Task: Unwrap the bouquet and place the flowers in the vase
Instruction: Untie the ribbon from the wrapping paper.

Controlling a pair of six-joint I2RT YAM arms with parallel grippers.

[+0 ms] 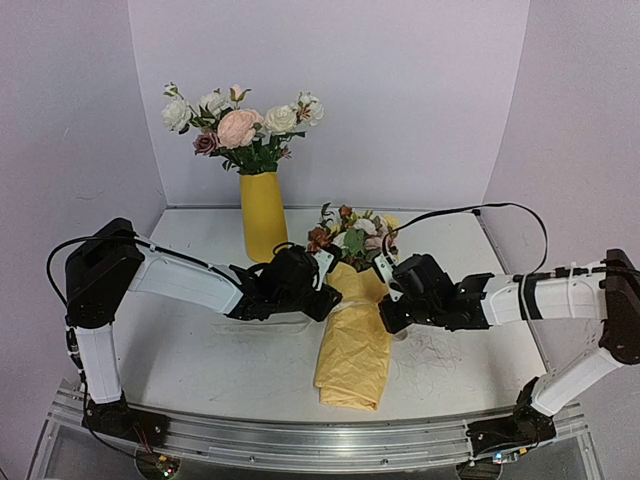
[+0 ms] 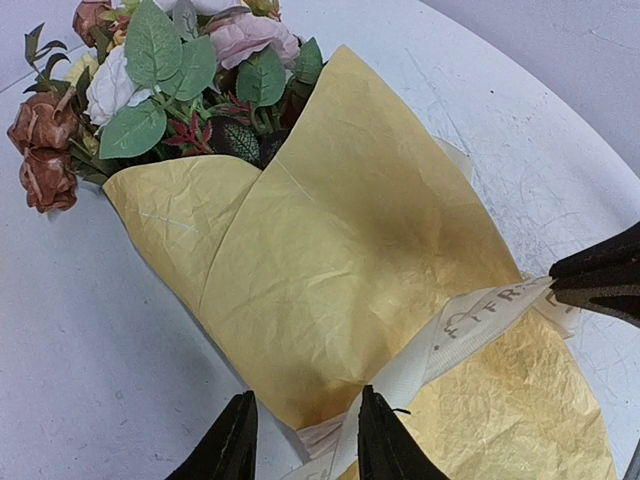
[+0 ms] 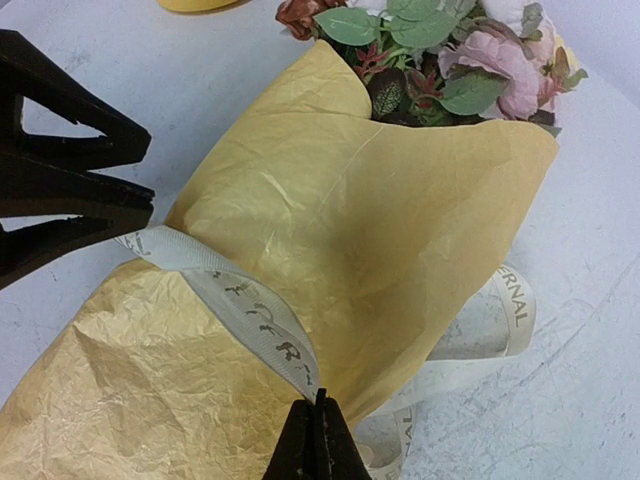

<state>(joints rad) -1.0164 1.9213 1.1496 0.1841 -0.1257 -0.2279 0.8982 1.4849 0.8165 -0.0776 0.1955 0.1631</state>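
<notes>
— Right gripper (image 3: 315,405) was clamped shut on the cream printed ribbon (image 3: 260,320), right at its tips, tied round the crinkled yellow-orange paper bouquet (image 3: 350,220) lying beyond.
— Left gripper (image 2: 308,400)?
— Jaws apart astride the paper's edge; grip unclear. Ribbon looked soft, slippery: pull its tail, not the tear-prone paper.

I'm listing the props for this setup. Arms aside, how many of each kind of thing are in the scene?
bouquet: 1
vase: 1
rose bunch: 1
ribbon: 1
Total: 4
</notes>
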